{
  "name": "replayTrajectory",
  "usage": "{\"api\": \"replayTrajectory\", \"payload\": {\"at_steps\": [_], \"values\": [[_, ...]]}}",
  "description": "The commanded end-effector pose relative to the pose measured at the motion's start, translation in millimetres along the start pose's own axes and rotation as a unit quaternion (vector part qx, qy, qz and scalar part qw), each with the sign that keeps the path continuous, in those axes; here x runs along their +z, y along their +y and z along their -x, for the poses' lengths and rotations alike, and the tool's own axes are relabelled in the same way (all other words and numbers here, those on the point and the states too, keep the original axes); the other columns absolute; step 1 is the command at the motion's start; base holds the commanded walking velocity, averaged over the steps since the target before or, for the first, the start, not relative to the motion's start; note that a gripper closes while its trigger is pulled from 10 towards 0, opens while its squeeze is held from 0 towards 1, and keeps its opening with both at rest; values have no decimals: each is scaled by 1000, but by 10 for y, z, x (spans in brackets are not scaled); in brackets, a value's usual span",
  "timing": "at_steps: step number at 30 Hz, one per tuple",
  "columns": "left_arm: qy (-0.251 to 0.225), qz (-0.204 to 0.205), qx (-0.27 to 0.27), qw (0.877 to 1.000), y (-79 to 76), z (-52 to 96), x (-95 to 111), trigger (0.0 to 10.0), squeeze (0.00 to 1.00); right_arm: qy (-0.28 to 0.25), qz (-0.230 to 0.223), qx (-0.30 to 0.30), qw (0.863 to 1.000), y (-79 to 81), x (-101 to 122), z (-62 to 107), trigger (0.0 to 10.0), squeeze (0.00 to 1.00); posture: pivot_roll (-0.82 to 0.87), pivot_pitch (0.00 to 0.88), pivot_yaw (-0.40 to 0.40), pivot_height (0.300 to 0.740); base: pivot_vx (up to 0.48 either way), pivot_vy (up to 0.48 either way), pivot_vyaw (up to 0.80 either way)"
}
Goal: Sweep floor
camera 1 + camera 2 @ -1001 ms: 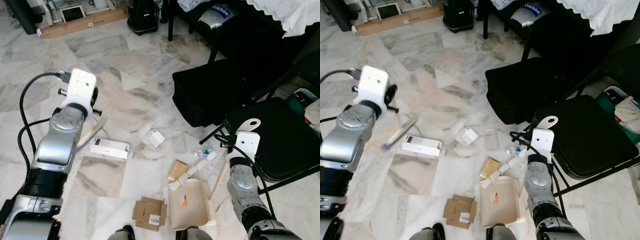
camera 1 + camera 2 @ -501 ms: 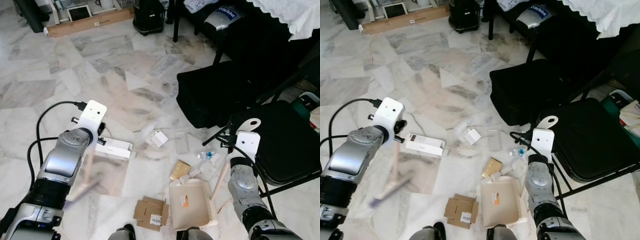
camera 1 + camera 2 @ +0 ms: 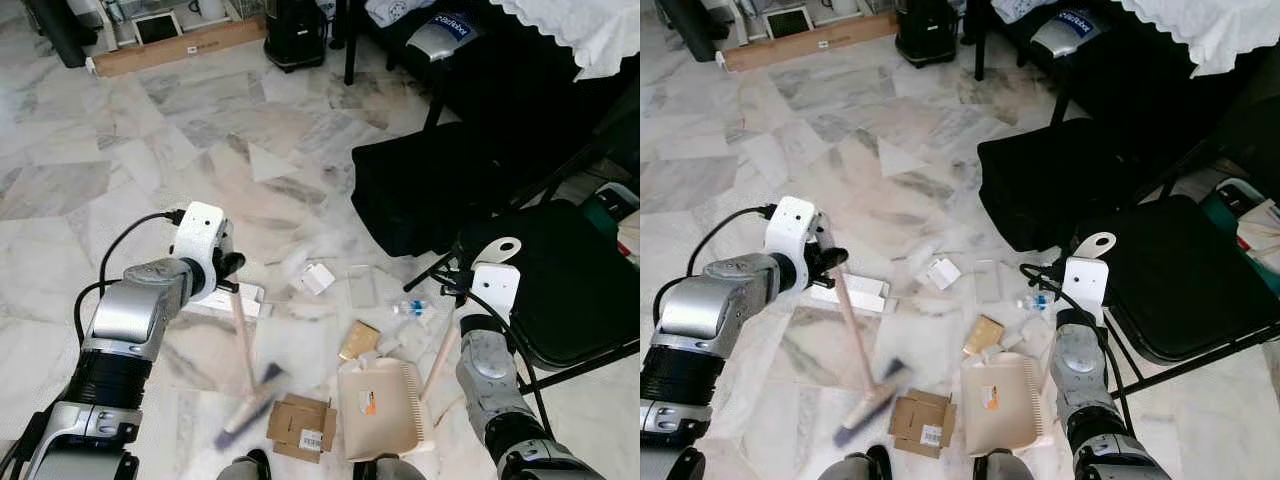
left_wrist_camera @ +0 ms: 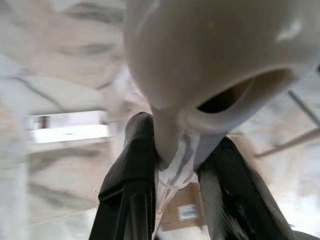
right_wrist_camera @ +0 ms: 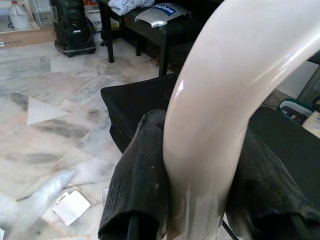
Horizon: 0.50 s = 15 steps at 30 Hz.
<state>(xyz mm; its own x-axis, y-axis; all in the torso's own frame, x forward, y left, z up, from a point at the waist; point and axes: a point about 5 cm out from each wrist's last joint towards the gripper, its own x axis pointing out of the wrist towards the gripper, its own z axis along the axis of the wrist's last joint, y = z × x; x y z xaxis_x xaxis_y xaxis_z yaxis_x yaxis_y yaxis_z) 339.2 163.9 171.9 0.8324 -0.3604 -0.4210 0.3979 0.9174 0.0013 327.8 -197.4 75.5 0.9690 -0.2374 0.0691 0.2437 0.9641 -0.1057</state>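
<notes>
My left gripper [image 3: 228,270] is shut on the pale handle of a broom [image 3: 240,340]. The blurred brush head [image 3: 248,412] is low on the floor beside a flattened cardboard piece [image 3: 300,425]. In the left wrist view both black fingers [image 4: 131,170] clamp the handle [image 4: 175,160]. My right gripper [image 5: 200,210] is shut on the cream dustpan's handle [image 5: 215,100]. The dustpan [image 3: 385,405] rests on the floor near my feet. Litter lies between: a long white box [image 3: 218,300], a small white box [image 3: 318,277], clear plastic [image 3: 360,285] and a gold packet [image 3: 358,340].
A black bag [image 3: 430,190] lies on the marble floor to the right, with a black folding chair [image 3: 560,280] beside my right arm. A black vacuum [image 3: 295,35] and a long cardboard box [image 3: 170,45] stand at the far side.
My left arm has swung the broom down and rightward, bringing the brush head across the floor to the cardboard piece. The right arm and dustpan have stayed put.
</notes>
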Motion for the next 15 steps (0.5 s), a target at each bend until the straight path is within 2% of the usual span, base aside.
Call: {"api": "replayTrajectory", "payload": {"at_steps": [1,9,15], "values": [[-2,26,-34,999,-71,17,15,10000,0,26,-1,4,1000,7,-102,56,10000,0,54,234,-2,740,0,0,0],[-29,77,-62,995,-227,-4,119,10000,0,27,-5,14,1000,33,-89,41,10000,0,54,223,-3,740,0,0,0],[-84,102,-37,991,-256,-38,262,10000,0,24,-7,22,999,62,-68,25,10000,0,51,209,-6,740,0,0,0]]}}
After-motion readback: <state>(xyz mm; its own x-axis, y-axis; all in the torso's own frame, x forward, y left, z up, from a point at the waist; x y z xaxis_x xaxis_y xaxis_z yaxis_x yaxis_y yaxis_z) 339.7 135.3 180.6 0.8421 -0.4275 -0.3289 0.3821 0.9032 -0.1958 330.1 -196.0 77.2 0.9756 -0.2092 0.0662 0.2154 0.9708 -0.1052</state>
